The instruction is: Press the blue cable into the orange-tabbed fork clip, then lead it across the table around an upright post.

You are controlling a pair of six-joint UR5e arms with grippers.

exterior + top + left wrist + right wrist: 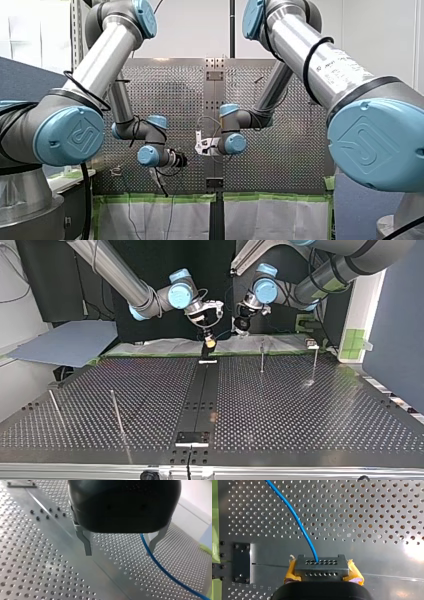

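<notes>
Have the blue cable (298, 522) pinched in my right gripper (322, 566), jaws closed on it between yellow pads, with the free length running away from the fingertips over the perforated table (374, 510). Pick up the same cable in the left wrist view, passing close by one metal finger of my left gripper (119, 552), though cannot tell whether inside the gap or behind it. Hold those jaws wide open and empty above the table. Cannot find the orange-tabbed clip in any view, so judge the first step, pressing the cable in, as in hand and not yet done. Calls next for finding the clip, carrying the held stretch over its slot and pushing straight down without slip or kink. Can make out thin upright posts (261, 356) at the top view's far right and near left, for the later routing.
</notes>
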